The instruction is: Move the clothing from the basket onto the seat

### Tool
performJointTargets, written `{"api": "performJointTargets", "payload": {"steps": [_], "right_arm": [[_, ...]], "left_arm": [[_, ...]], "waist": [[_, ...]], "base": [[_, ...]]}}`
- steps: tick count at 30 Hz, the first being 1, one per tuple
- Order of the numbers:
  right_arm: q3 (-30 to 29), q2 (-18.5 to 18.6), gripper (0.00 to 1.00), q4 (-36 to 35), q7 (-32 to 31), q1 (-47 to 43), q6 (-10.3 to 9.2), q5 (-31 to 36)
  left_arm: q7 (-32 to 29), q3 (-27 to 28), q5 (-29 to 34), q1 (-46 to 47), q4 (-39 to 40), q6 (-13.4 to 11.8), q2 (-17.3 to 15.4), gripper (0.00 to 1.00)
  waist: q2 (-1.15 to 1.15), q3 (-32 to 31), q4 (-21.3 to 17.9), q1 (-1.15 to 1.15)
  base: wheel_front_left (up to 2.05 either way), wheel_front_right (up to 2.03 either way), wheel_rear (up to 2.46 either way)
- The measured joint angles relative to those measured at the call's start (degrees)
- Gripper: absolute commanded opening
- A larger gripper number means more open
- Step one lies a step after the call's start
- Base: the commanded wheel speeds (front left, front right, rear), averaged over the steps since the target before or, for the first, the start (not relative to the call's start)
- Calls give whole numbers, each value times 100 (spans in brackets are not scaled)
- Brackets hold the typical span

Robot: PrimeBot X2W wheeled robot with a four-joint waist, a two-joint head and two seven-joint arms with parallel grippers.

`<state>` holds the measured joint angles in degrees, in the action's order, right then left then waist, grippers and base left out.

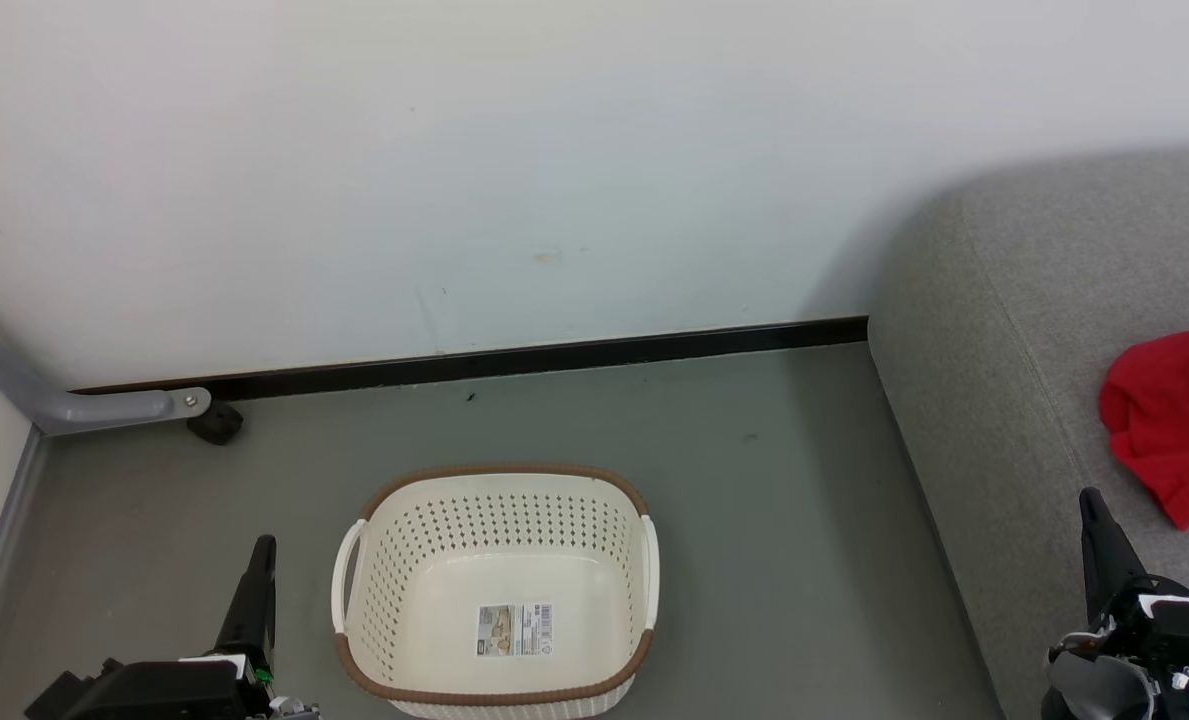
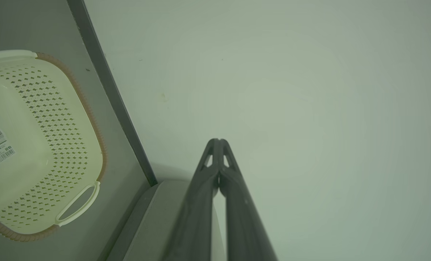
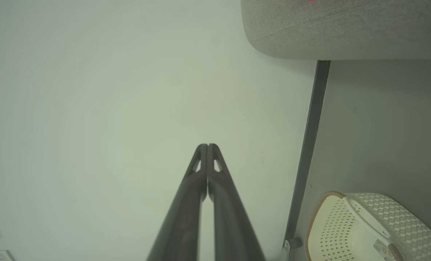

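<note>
Now one basket [image 1: 499, 468], one clothing piece [image 1: 1164, 420] on one seat [image 1: 1004, 350], left fingers [image 2: 218, 143] and right fingers [image 3: 207, 146] closed, empty.

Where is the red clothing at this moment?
In the head view, the red clothing lies on the grey sofa at far right, beyond the right gripper.

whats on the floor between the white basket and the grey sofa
Nothing. In the head view the stretch of grey floor between the cream-white perforated plastic basket and the large light grey woven-fabric sofa is bare.
</note>
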<state>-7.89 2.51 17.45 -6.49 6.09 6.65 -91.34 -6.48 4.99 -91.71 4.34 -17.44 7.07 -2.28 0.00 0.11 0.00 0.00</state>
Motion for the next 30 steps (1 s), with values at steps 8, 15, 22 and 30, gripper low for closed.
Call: {"api": "performJointTargets", "payload": {"steps": [8, 15, 22, 30], "right_arm": [[0, 0, 0, 0, 0, 0, 0, 0], [0, 0, 0, -1, 0, -2, 0, 0], [0, 0, 0, -1, 0, -4, 0, 0], [0, -1, 0, -2, 0, -10, 0, 0]], "left_arm": [[0, 0, 0, 0, 3, 0, 0, 0], [0, 0, 0, 0, 4, 0, 0, 0], [0, 0, 0, 0, 7, 0, 0, 0], [0, 0, 0, 0, 9, 0, 1, 0]], "waist": [[0, 0, 0, 0], [0, 0, 0, 0], [0, 0, 0, 0], [0, 0, 0, 0]], "base": [[0, 0, 0], [0, 0, 0], [0, 0, 0], [0, 0, 0]]}}
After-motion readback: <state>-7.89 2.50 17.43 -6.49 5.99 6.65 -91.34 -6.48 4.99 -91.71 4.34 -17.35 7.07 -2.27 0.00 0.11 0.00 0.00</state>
